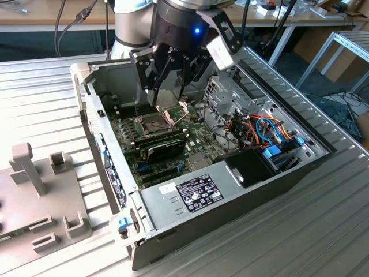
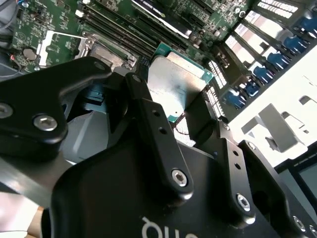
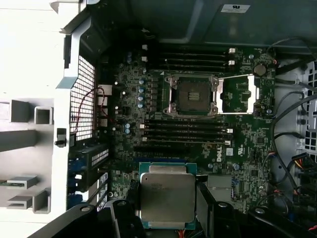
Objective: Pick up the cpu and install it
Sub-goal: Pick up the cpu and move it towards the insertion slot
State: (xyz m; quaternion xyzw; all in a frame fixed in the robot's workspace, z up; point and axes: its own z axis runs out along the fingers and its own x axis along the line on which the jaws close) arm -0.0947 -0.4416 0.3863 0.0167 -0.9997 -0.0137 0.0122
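We hold the cpu (image 3: 167,191) pinched in the claw (image 3: 168,210), pickup done; the open socket (image 3: 192,95) beyond the claw is empty, so installation remains.

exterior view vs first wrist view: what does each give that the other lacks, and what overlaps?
Exterior view: the arm's black wrist body with a blue light, the grey labelled power supply box, orange and blue cables. First wrist view: the flat silver-grey square cpu face-on, gripped between the black fingers. Shared: the green motherboard, the dark square socket with its shiny hinged metal frame flipped open, the gripper.
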